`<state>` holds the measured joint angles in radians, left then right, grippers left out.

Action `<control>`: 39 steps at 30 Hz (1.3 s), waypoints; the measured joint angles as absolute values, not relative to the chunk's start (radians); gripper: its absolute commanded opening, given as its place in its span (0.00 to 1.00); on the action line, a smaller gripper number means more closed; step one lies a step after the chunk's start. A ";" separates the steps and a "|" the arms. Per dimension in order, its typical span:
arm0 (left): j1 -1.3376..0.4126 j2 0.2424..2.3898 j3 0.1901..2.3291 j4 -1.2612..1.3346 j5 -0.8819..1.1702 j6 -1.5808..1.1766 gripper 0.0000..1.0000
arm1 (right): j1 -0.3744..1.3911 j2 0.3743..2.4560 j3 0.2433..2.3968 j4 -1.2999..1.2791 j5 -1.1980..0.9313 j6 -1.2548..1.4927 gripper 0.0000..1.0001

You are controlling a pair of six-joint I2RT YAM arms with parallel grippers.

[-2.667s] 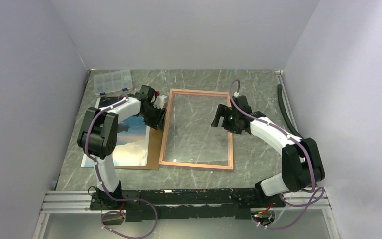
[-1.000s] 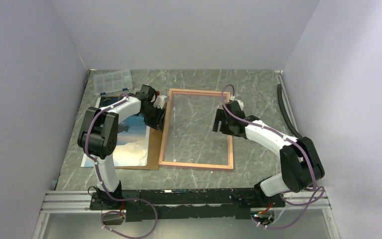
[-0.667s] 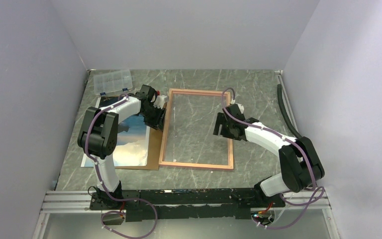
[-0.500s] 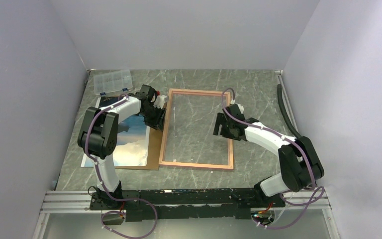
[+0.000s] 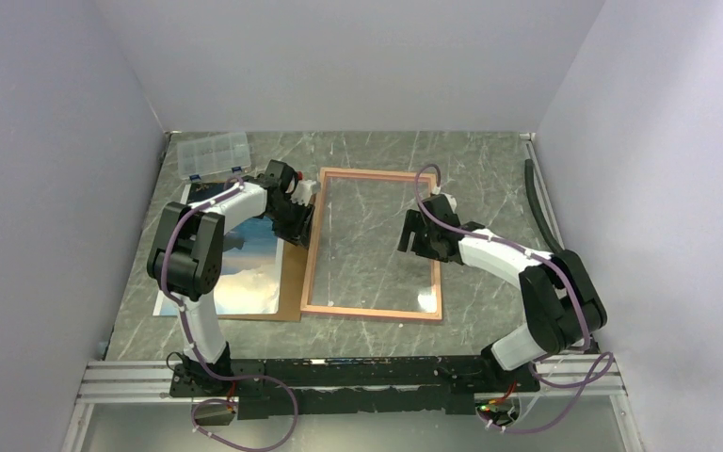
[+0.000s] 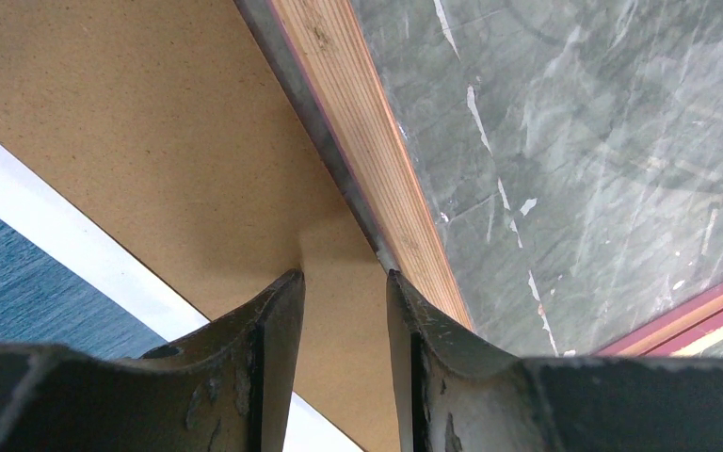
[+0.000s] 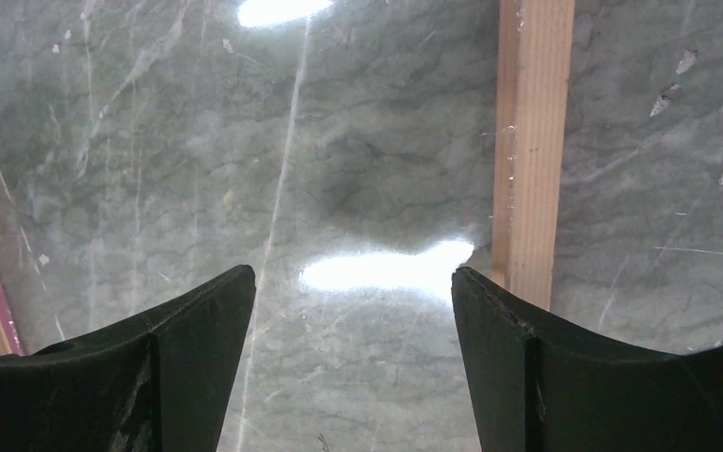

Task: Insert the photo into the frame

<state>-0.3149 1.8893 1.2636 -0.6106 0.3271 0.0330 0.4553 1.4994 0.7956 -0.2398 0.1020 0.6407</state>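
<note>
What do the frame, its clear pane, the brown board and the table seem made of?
The frame: likely bare wood, matte tan with fine grain lines. The pane: glass or clear plastic, glossy, bright glare. The brown board: probably fibreboard, matte and finely speckled. The table: marble-look, grey-green with white veins; stone or print, unclear.

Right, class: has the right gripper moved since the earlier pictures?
Yes. Against the frame, which stays put, the right gripper has come down slightly.

Camera layout: one overhead, two wrist.
Overhead looks down from behind the near edge of the bench (image 5: 490, 160); wrist views sit close over opposite rails of the frame (image 5: 377, 172), both shared with overhead.
</note>
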 measured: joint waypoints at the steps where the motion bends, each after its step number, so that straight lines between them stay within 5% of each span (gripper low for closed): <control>1: -0.315 1.889 1.264 -0.611 0.327 0.033 0.43 | 0.455 1.504 0.797 -0.234 0.099 0.644 0.80; 28: -0.316 1.895 1.274 -0.630 0.328 0.033 0.42 | 0.455 1.565 0.816 -0.179 0.143 0.711 0.76; 39: -0.316 1.895 1.312 -0.664 0.329 0.033 0.42 | 0.444 1.467 0.848 -0.312 0.096 0.699 0.98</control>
<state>-0.3157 1.8954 1.3117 -0.6636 0.3286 0.0330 0.4438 1.4670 0.8478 -0.3122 0.0959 0.6987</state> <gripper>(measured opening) 0.417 0.939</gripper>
